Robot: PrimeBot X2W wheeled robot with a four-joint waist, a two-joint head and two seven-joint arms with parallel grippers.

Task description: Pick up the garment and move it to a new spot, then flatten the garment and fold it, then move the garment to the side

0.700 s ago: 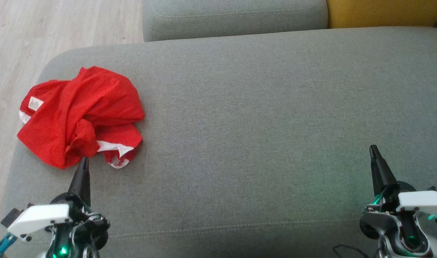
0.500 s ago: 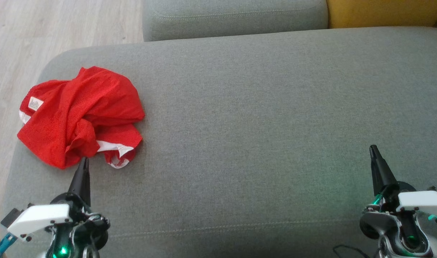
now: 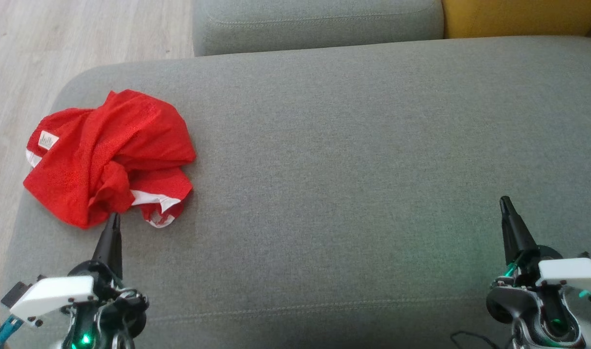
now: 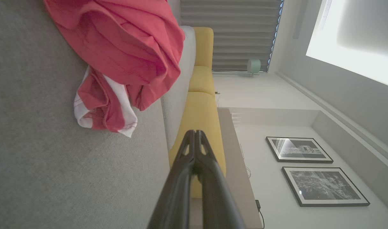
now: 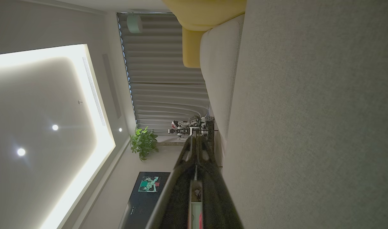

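Observation:
A crumpled red garment (image 3: 109, 155) with white trim lies bunched at the left end of the grey sofa cushion (image 3: 349, 160). The left wrist view has the same garment (image 4: 124, 51) ahead of the fingers and off to their left. My left gripper (image 3: 114, 218) is shut, its tip right at the garment's near edge, with nothing between its fingers. In the left wrist view the left gripper (image 4: 195, 133) has its fingers pressed together. My right gripper (image 3: 504, 201) is shut and empty over bare cushion at the lower right. The right wrist view has the right gripper (image 5: 195, 140) closed too.
Wooden floor (image 3: 82, 34) lies beyond the cushion's left edge, close to the garment. A grey back cushion (image 3: 315, 24) and a yellow cushion (image 3: 518, 17) line the far side. The wide middle and right of the seat are bare fabric.

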